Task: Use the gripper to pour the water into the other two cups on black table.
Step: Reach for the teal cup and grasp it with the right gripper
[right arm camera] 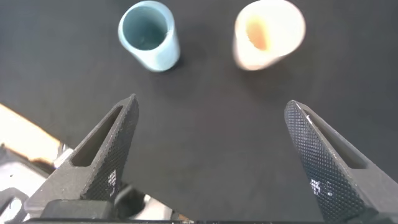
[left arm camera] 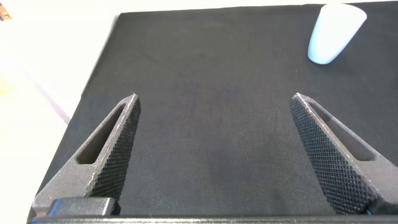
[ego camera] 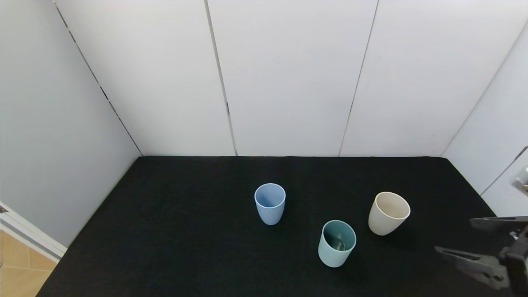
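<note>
The place looks like a test cell in a lab, set up for robot trials, not a home or kitchen. Plain white panels (ego camera: 288,74) with thin dark seams close in the desk (ego camera: 173,231) on the back and both sides, like a booth. The desk is covered edge to edge in matte black cloth-like material. On it stand only three plain handleless tumblers: a light blue cup (ego camera: 269,203), a cream-beige cup (ego camera: 387,213) and a mint-teal cup (ego camera: 337,243). At the lower left, beyond the booth wall, a strip of tan tiled floor (ego camera: 18,264) shows.
</note>
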